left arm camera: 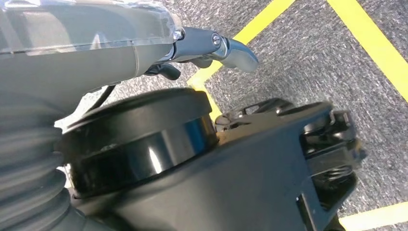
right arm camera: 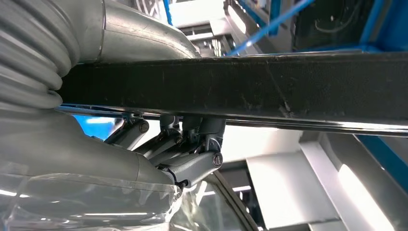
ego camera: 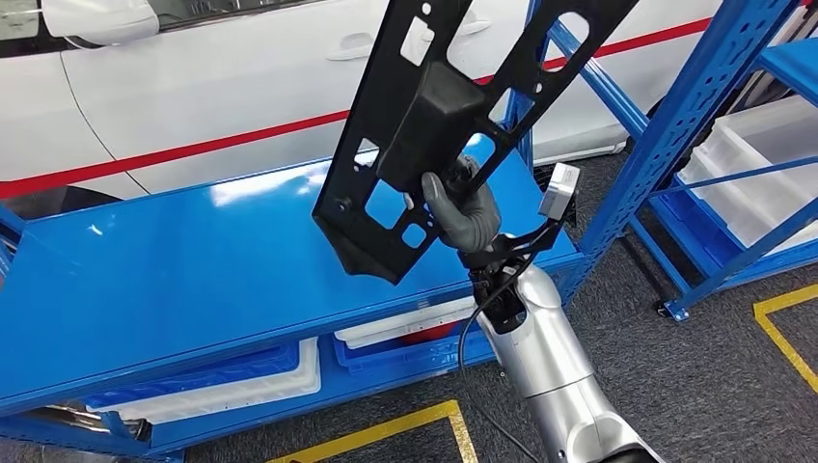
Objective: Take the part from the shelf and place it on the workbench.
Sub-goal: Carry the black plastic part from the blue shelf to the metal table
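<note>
The part [ego camera: 434, 106] is a long black flat bracket with cut-outs and a raised block in its middle. My right hand [ego camera: 463, 212] grips it near its lower end and holds it tilted, high above the blue shelf top [ego camera: 193, 270]. In the right wrist view the part [right arm camera: 288, 86] runs across as a dark bar, with my right hand [right arm camera: 192, 144] clamped on it between thumb and fingers. My left hand [left arm camera: 207, 48] hangs by my side over the grey floor, fingers loose and holding nothing.
A white car with a red stripe [ego camera: 193, 149] stands behind the shelf. White and blue bins [ego camera: 241, 386] sit on the lower level. A second blue rack with white bins [ego camera: 762, 174] is at the right, past an upright post [ego camera: 675, 106]. Yellow floor lines [ego camera: 386, 434] mark the carpet.
</note>
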Robot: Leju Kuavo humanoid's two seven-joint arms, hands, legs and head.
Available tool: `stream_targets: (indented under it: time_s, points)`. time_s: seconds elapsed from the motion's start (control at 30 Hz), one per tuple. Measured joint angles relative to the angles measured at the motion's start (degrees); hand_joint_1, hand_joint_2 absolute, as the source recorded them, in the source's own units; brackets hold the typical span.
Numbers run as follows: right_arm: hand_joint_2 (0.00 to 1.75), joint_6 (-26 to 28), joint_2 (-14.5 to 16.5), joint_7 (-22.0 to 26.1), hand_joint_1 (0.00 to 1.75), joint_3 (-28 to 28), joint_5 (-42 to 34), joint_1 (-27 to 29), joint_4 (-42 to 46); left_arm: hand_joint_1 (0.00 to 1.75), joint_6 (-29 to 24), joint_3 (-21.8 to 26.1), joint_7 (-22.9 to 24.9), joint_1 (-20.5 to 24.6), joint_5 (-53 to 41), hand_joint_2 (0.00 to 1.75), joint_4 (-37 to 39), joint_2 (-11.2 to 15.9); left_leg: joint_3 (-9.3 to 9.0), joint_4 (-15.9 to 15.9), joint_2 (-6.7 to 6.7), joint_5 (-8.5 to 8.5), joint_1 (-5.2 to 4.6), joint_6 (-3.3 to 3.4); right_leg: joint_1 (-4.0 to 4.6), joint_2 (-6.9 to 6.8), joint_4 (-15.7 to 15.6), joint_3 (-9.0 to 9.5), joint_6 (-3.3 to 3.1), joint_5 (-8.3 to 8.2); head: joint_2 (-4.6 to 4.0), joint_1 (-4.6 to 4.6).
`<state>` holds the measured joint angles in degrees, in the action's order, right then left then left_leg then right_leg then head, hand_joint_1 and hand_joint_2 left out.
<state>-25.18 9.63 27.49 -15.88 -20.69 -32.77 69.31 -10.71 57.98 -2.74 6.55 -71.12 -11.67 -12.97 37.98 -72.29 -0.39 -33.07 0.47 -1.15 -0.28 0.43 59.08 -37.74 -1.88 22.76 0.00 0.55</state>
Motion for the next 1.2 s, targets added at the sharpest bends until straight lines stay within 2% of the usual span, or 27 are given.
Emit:
stream_targets:
  time_s: [0.07,0.13,0.23,0.27,0.3,0.33,0.4,0.43,0.47,0.5,0.57,0.6,0.63,0.67,0.73,0.77,0.8,0.83,0.9,0.93,0.97,1.0,1.03,1.1,1.13,1.17,1.2]
  points:
    - [1.75,-0.53,0.31,0.23,1.73,-0.52,-0.26,0.8,0.0,0.0,-0.03,0.12,-0.05,-0.09,-0.01,1.75,0.0,0.12,-5.0,8.29,-0.61,2.94,-0.24,0.99,0.26,0.58,0.0,-0.3,0.09,-0.55,0.0,-0.02]
    - [1.75,-0.81,0.63,0.28,1.73,-1.01,-0.44,1.39,-0.01,0.0,-0.06,0.2,-0.23,-0.14,-0.03,1.75,0.0,0.28,-7.97,13.83,-1.04,4.36,-0.62,1.67,0.23,1.06,-0.05,-0.54,0.51,-1.13,0.01,-0.04]
    - [1.75,-1.38,0.83,0.3,1.73,-1.65,-0.47,2.81,-0.03,0.0,-0.07,0.23,-0.38,-0.2,-0.16,1.75,0.01,0.38,-8.25,15.14,-0.5,5.39,-0.85,2.15,-0.05,1.35,-0.41,-0.63,1.57,-1.93,0.01,-0.03]
    - [1.75,-1.65,0.83,0.35,1.73,-1.79,-0.46,3.32,-0.04,0.0,-0.07,0.23,-0.38,-0.22,-0.23,1.75,0.01,0.38,-8.24,15.62,-0.18,6.05,-0.71,2.47,-0.03,1.21,-0.09,-0.84,1.87,-1.44,0.0,-0.06]
    - [1.75,-1.92,0.83,0.44,1.73,-1.95,-0.46,3.73,-0.07,0.0,-0.07,0.23,-0.4,-0.24,-0.32,1.75,0.02,0.39,-8.1,16.09,0.2,6.75,-0.54,2.76,0.0,1.0,1.12,-1.37,2.1,-0.1,0.0,-0.12]
    - [1.75,-2.15,0.82,0.54,1.73,-2.1,-0.45,4.11,-0.11,0.0,-0.06,0.23,-0.43,-0.27,-0.41,1.75,0.02,0.39,-7.82,16.44,0.63,7.37,-0.36,2.95,-0.04,0.7,3.57,-2.32,2.31,2.1,0.0,-0.18]
    - [1.75,-2.42,0.81,0.74,1.73,-2.42,-0.4,4.9,-0.24,0.0,-0.01,0.23,-0.45,-0.38,-0.53,1.75,0.02,0.4,-6.77,16.42,1.4,8.1,-0.42,3.08,-0.32,0.37,10.88,-4.8,2.85,7.05,0.0,-0.26]
    - [1.75,-2.48,0.81,0.85,1.73,-2.54,-0.35,5.36,-0.34,0.0,0.02,0.24,-0.45,-0.46,-0.55,1.75,0.02,0.4,-6.23,16.31,1.86,8.37,-0.41,3.02,-0.51,0.28,13.86,-5.54,3.14,8.39,0.0,-0.26]
    - [1.75,-2.51,0.81,0.98,1.73,-2.63,-0.28,5.79,-0.45,0.0,0.07,0.24,-0.45,-0.51,-0.56,1.75,0.02,0.4,-5.7,16.12,2.34,8.59,-0.37,2.9,-0.72,0.14,15.09,-5.4,3.41,8.63,0.0,-0.26]
    - [1.75,-2.53,0.81,1.1,1.73,-2.73,-0.19,6.1,-0.55,0.0,0.11,0.24,-0.44,-0.53,-0.57,1.75,0.02,0.4,-5.19,15.82,2.85,8.74,-0.3,2.77,-0.93,-0.13,13.89,-3.98,3.65,7.83,0.01,-0.26]
    - [1.75,-2.56,0.83,1.27,1.73,-3.02,0.08,6.39,-0.66,0.0,0.21,0.23,-0.36,-0.48,-0.61,1.75,0.02,0.43,-4.24,14.89,3.78,8.76,-0.21,2.35,-1.23,-1.7,6.66,1.23,3.95,5.79,0.01,-0.27]
    - [1.75,-2.59,0.88,1.31,1.73,-3.22,0.24,6.48,-0.66,0.0,0.25,0.23,-0.27,-0.43,-0.62,1.75,0.02,0.45,-3.91,14.41,4.19,8.7,-0.24,2.06,-1.17,-2.61,3.59,3.34,3.79,4.94,0.01,-0.23]
    - [1.75,-2.6,0.93,1.33,1.73,-3.41,0.36,6.56,-0.65,0.0,0.27,0.23,-0.17,-0.39,-0.63,1.75,0.02,0.49,-3.76,14.01,4.52,8.64,-0.31,1.71,-1.04,-3.3,1.71,4.49,3.45,4.62,0.0,-0.21]
    - [1.75,-2.6,0.98,1.34,1.73,-3.58,0.46,6.66,-0.65,0.0,0.3,0.23,-0.07,-0.35,-0.62,1.75,0.02,0.52,-3.65,13.71,4.81,8.66,-0.41,1.36,-0.88,-3.59,1.1,4.75,2.96,4.68,0.0,-0.15]
    - [1.75,-2.59,1.07,1.35,1.73,-3.88,0.65,6.88,-0.64,0.0,0.36,0.23,0.08,-0.32,-0.58,1.75,0.02,0.53,-3.62,13.54,5.55,8.93,-0.4,0.64,-0.74,-2.76,1.02,4.27,1.99,4.23,0.0,-0.1]
    - [1.75,-2.59,1.16,1.34,1.73,-3.98,0.73,6.96,-0.62,0.0,0.39,0.23,0.12,-0.29,-0.56,1.75,0.02,0.54,-3.43,13.34,5.58,8.76,-0.3,0.26,-0.8,-2.31,0.77,4.03,1.52,3.97,0.0,-0.09]
    - [1.75,-2.56,1.28,1.34,1.73,-4.07,0.83,7.02,-0.61,0.0,0.4,0.23,0.14,-0.27,-0.55,1.75,0.02,0.54,-3.05,12.6,5.09,7.83,-0.17,-0.09,-0.83,-1.85,0.58,3.66,1.1,3.52,0.0,-0.09]
    - [1.75,-2.52,1.45,1.34,1.73,-4.1,0.94,7.08,-0.6,0.0,0.41,0.24,0.16,-0.27,-0.52,1.75,0.02,0.55,-2.37,10.84,4.2,6.08,-0.05,-0.36,-0.91,-1.39,0.44,3.22,0.71,3.01,0.0,-0.05]
    - [1.75,-2.36,1.74,1.31,1.73,-4.16,1.44,7.44,-0.52,0.0,0.42,0.27,0.1,-0.28,-0.48,1.75,0.02,0.55,-0.25,4.38,2.01,1.14,0.11,-0.57,-0.81,-0.37,0.4,2.09,0.32,2.07,0.0,0.04]
    - [1.75,-2.26,1.81,1.28,1.73,-4.17,1.78,7.85,-0.45,0.0,0.42,0.28,0.07,-0.27,-0.47,1.75,0.02,0.55,0.46,1.29,1.44,-0.6,0.13,-0.52,-0.66,0.16,0.42,1.48,0.22,1.63,0.0,0.07]
    - [1.75,-2.15,1.83,1.26,1.73,-4.18,2.11,8.37,-0.36,0.0,0.42,0.29,0.04,-0.26,-0.5,1.75,0.02,0.55,0.46,-0.37,1.13,-1.26,0.12,-0.38,-0.47,0.73,0.44,0.91,0.18,1.18,0.0,0.07]
    - [1.75,-2.07,1.83,1.26,1.73,-4.19,2.38,8.88,-0.27,0.0,0.42,0.29,0.05,-0.25,-0.56,1.75,0.02,0.55,-0.6,0.11,0.94,-0.76,0.07,-0.1,-0.3,1.31,0.45,0.38,0.18,0.74,0.0,0.07]
    - [1.75,-2.0,1.83,1.27,1.73,-4.18,2.53,9.27,-0.17,0.0,0.41,0.29,0.09,-0.26,-0.61,1.75,0.02,0.56,-2.6,2.52,0.65,0.48,-0.04,0.3,-0.14,1.95,0.46,-0.11,0.22,0.29,0.0,0.06]
    - [1.75,-1.8,1.84,1.45,1.73,-4.16,2.87,9.62,0.22,0.0,0.4,0.29,0.25,-0.26,-0.7,1.75,0.02,0.65,-7.51,10.04,-1.1,2.46,-0.34,1.38,-0.05,3.12,0.42,-0.91,0.45,-0.68,0.0,0.02]
    - [1.75,-1.67,1.88,1.59,1.73,-4.14,3.11,9.7,0.49,0.0,0.4,0.29,0.34,-0.24,-0.75,1.75,0.02,0.71,-9.16,12.81,-1.98,2.97,-0.46,1.69,-0.16,3.59,0.31,-1.16,0.72,-1.18,0.0,0.08]
    - [1.75,-1.53,1.92,1.75,1.73,-4.12,3.4,9.78,0.71,0.0,0.41,0.29,0.43,-0.2,-0.8,1.75,0.02,0.75,-9.94,14.44,-2.65,3.07,-0.63,1.86,-0.33,3.99,0.18,-1.32,1.06,-1.66,0.0,0.14]
    - [1.75,-1.37,1.95,1.87,1.73,-4.1,3.67,9.92,0.93,0.0,0.43,0.28,0.53,-0.14,-0.85,1.75,0.02,0.79,-10.04,14.85,-2.69,3.26,-0.77,1.85,-0.48,4.37,-0.07,-1.37,1.5,-2.14,0.0,0.2]
